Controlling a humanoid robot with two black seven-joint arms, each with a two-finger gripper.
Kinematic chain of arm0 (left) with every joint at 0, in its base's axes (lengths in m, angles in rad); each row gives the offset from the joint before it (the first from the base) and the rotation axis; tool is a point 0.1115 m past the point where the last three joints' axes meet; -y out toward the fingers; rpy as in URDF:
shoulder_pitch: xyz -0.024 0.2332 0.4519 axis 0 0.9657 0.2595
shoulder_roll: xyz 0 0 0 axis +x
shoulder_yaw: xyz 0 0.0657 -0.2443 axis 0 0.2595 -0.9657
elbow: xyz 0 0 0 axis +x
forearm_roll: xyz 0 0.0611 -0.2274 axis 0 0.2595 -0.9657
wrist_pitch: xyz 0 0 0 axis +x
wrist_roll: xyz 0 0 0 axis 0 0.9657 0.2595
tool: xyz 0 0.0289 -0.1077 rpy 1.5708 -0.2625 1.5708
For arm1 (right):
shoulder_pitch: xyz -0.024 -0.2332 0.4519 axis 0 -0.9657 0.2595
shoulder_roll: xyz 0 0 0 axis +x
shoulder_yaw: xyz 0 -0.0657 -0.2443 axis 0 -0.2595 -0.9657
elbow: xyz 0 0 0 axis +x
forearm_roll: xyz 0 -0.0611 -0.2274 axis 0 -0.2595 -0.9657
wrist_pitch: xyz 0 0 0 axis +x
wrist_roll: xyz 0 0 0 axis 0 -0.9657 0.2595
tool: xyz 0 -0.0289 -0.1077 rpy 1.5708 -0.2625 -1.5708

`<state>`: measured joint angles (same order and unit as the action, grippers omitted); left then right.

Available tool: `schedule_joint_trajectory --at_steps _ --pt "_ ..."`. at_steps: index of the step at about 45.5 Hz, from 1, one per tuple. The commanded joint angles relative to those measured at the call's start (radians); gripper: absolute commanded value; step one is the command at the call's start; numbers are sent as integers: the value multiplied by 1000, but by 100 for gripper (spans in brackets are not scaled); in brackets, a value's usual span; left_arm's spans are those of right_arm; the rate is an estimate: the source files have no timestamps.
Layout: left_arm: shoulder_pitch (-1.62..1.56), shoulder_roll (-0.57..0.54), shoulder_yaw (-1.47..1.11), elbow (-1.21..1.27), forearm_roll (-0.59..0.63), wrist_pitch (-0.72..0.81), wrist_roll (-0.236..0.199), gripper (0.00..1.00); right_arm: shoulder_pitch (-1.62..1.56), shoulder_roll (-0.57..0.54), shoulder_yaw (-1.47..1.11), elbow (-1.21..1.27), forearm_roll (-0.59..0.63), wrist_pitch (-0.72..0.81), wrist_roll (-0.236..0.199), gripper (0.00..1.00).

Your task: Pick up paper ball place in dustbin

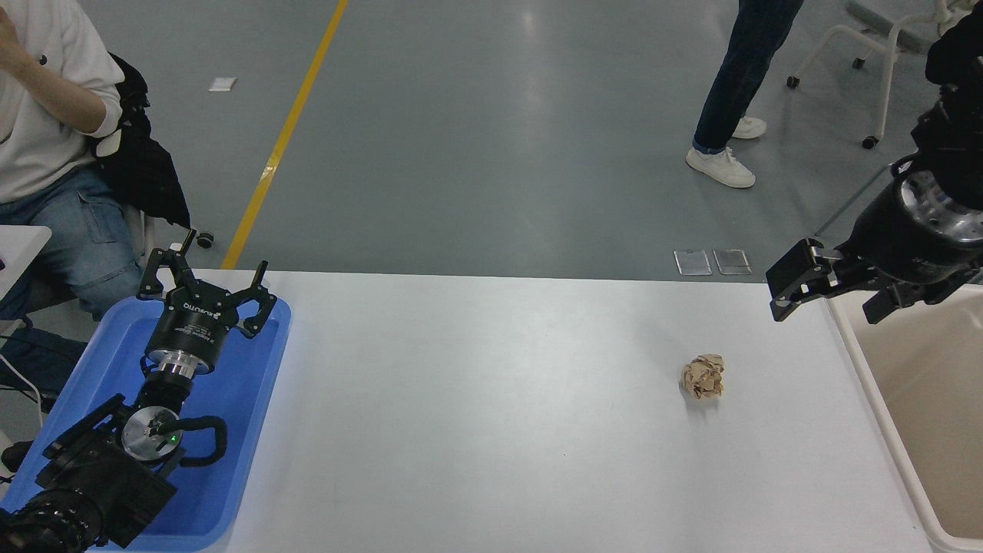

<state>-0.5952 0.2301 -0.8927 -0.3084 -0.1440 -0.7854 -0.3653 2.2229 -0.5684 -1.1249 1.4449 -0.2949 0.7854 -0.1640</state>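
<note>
The tan paper ball (702, 376) lies on the white table (491, 430) right of centre. The cream-beige dustbin (933, 399) stands at the table's right edge, partly cut off by the picture. My right gripper (829, 296) is open and empty, held above the table's far right corner beside the bin's rim, up and to the right of the ball. My left gripper (207, 280) is open and parked over the blue tray (253, 399) at the lower left.
A seated person (46, 153) is at the far left beyond the table. Another person's legs (729, 100) and a wheeled chair (868, 46) are on the floor at the far side. Two small metal plates (712, 261) lie on the floor near the far edge.
</note>
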Motion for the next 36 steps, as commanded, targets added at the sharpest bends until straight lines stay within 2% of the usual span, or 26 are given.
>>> schedule_joint_trajectory --at_steps 1,28,36 --pt "0 0 0 0 1 0 0 100 -8 5 -1 -21 3 0 1 100" --pt "0 0 0 0 1 0 0 100 11 1 8 -35 20 0 6 100" --pt "0 0 0 0 1 0 2 100 -66 12 25 -110 20 0 6 100"
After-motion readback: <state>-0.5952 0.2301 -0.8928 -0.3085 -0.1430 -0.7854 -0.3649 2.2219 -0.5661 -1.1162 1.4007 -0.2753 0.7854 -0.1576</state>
